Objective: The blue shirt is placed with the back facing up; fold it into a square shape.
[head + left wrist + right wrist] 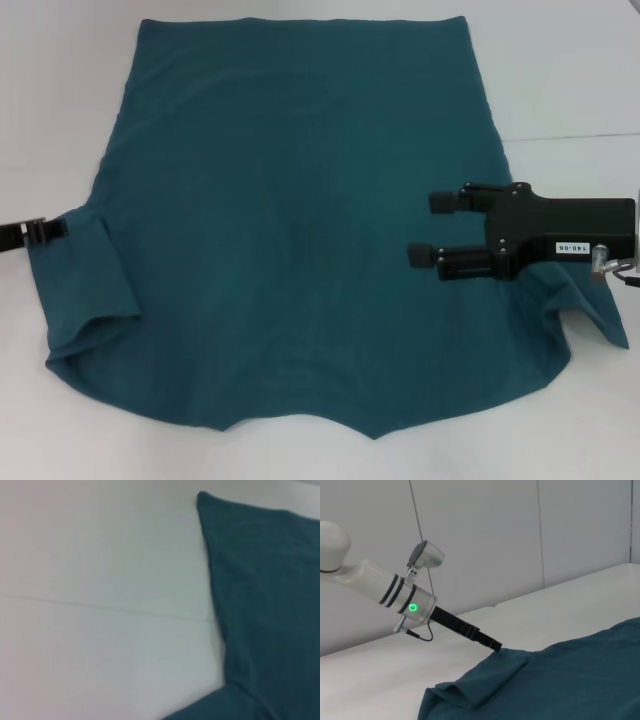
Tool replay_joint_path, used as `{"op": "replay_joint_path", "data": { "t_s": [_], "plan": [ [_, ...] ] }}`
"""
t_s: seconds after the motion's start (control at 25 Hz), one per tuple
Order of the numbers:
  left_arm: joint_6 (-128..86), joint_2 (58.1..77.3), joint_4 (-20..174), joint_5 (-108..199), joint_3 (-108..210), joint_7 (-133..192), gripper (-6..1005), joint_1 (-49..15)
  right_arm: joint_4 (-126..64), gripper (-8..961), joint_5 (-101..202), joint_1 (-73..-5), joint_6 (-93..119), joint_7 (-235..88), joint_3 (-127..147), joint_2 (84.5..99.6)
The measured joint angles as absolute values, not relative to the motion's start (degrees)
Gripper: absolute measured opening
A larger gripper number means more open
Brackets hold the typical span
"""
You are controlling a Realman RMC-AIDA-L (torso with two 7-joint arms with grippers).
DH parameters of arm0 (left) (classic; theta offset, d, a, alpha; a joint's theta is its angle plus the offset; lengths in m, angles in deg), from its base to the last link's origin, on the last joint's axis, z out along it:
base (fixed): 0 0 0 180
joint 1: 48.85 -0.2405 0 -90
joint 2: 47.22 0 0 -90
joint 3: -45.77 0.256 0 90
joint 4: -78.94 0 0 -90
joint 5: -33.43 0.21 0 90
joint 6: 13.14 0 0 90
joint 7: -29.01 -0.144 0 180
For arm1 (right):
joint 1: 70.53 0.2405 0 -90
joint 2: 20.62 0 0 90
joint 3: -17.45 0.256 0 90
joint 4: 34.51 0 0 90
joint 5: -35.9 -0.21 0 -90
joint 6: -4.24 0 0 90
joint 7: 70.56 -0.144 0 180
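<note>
Head view: blue shirt (300, 230) lay spread flat on the white table (570, 80), left sleeve folded inward, rest of task left. Right gripper (428, 228) hovered over shirt's right edge, fingers apart, empty. Left gripper (50, 230) at shirt's left sleeve.

Left wrist view: only shirt edge, table.

Right wrist view: left gripper touching sleeve; can't tell if clamped.
</note>
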State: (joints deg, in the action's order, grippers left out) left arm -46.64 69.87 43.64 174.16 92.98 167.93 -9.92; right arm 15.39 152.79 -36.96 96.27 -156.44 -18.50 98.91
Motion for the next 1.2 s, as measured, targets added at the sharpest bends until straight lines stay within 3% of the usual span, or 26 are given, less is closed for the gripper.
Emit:
{"op": "replay_joint_path", "data": {
  "t_s": [1.2],
  "plan": [
    [-43.91,70.81,46.70,175.82,92.43,168.36,643,-9.92,14.62,908,152.80,-37.05,96.53,-155.81,-18.50,98.90]
  ]
}}
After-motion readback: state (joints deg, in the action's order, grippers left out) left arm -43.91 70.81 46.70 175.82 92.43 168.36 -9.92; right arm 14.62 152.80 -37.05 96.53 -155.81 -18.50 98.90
